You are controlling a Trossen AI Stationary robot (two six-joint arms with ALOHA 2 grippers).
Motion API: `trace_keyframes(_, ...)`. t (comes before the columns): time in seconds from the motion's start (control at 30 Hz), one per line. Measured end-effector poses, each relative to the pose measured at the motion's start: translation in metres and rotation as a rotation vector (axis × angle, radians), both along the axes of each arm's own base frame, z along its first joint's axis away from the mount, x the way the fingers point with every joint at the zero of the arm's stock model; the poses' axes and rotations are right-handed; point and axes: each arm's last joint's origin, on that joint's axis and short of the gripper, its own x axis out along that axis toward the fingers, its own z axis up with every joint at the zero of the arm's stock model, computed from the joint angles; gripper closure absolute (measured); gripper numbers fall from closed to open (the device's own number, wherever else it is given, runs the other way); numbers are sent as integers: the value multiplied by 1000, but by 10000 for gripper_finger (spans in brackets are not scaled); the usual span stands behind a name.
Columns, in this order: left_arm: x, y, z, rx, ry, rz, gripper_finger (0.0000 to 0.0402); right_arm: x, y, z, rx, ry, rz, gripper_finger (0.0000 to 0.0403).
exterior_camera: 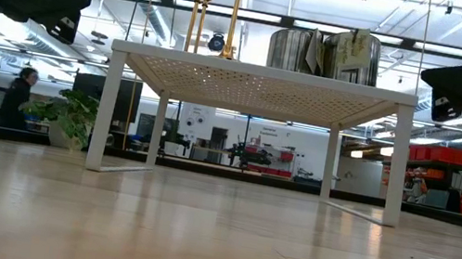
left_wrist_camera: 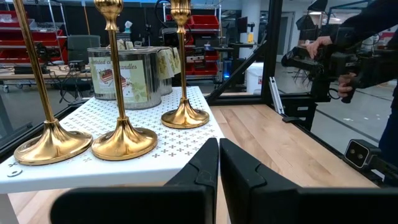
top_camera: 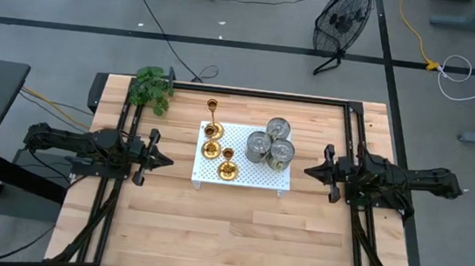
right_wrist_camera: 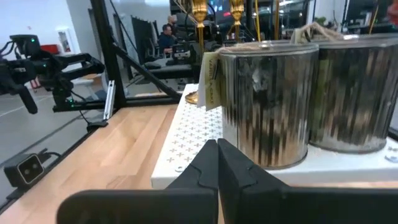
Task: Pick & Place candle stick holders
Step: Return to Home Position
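Although the three holders (left_wrist_camera: 124, 140) look solid, polished brass with a slim stem over a dished base is likely top-heavy and slippery, so each would probably tip or spin in a loose pinch. A sound hold would be low on the stem, just above the base, with the fingers square to it. The stem looks stiff and unlikely to bend, but polished brass gives little grip.

They stand upright, close together, near the left edge of the shelf (top_camera: 242, 179), while three tins (top_camera: 271, 145) crowd toward its right edge. The left gripper (left_wrist_camera: 219, 144) sits off the shelf's left edge and the right gripper (right_wrist_camera: 217, 144) off its right edge, each with its fingers pressed together on nothing.

From above the stems foreshorten, so heights are hard to compare. The low view hides every base behind the shelf top, and the left wrist view cuts off the nearest holder's top. The tins screen much of the holders' lower parts from the right wrist view.
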Motion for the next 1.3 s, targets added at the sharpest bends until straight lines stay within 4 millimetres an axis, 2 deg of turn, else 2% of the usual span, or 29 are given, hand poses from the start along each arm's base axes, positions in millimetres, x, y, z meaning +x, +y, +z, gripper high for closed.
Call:
trace_keyframes(0.5, 0, 0, 0, 0, 0, 0, 383, -2, 0, 3, -14, -34, 0, 403)
trace_keyframes(0.83, 0, 0, 0, 0, 0, 0, 383, -2, 0, 3, -6, -32, -11, 381)
trace_keyframes(1.3, 0, 0, 0, 0, 0, 0, 383, -2, 0, 3, -6, -33, -11, 382)
